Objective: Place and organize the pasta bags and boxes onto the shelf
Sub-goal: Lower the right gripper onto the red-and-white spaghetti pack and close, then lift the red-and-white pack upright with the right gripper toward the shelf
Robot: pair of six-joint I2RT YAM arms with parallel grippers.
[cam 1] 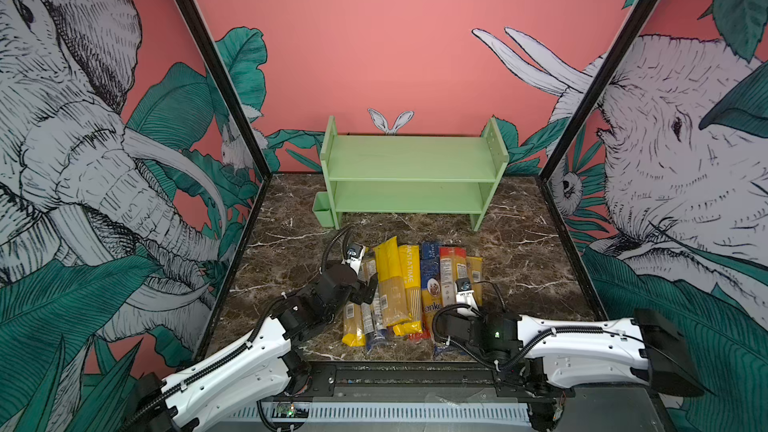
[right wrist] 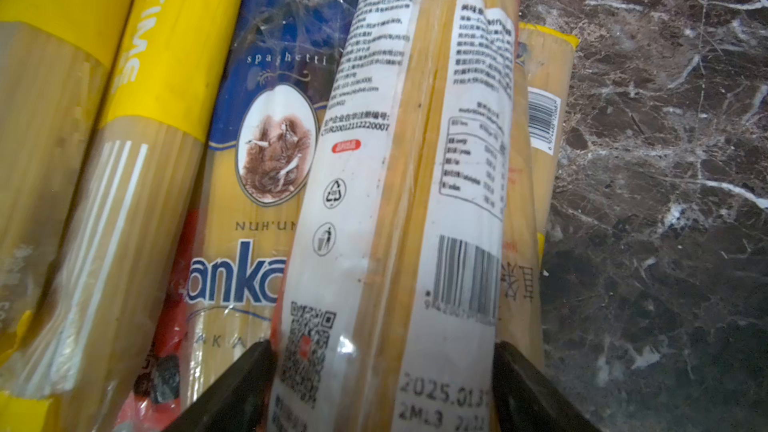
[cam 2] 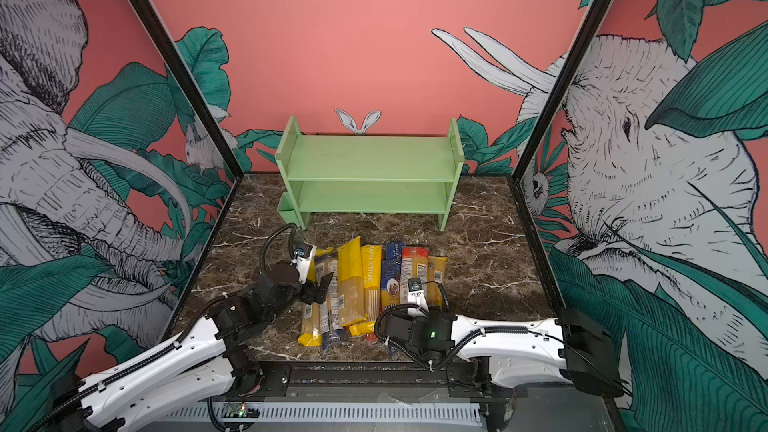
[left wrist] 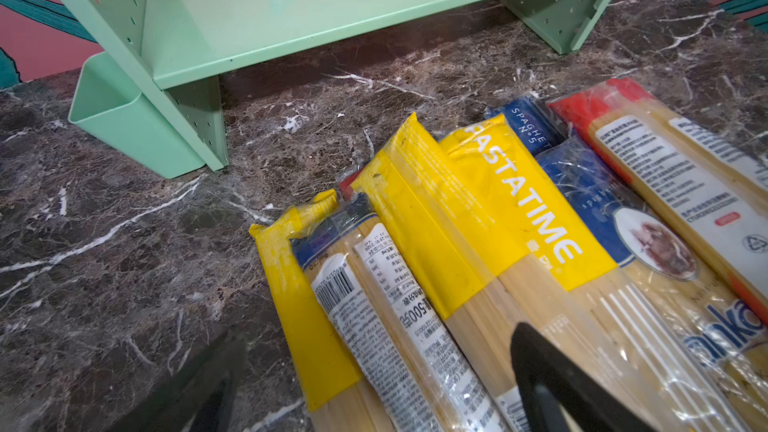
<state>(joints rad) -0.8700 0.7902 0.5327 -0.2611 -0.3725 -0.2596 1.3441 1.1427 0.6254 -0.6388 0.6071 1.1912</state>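
The pasta packs (cam 1: 399, 284) lie side by side, partly overlapping, in the lower centre of both top views, with their length running toward the shelf. The red-ended pack (right wrist: 399, 160) rests on its neighbours at the right of the row. It is a long, narrow bundle in clear film.

Judged handling: moderate weight, stiff along its length, brittle if bent, with slippery, loose film. Recommended hold: across the narrow width, near mid-length, so that neither end droops or pivots. Pressure should be firm but not hard, since hard clamping could snap strands.

The right gripper (right wrist: 380, 351) straddles this pack toward its near end, one jaw close against each flank. Whether the jaws already press on it cannot be told. The left gripper (cam 1: 366, 289) has its jaws wide apart, holding nothing, over the left side of the row.

The shelf (cam 1: 409, 178) stands in the upper centre, both tiers bare, well apart from the packs on the table (cam 1: 532, 268).
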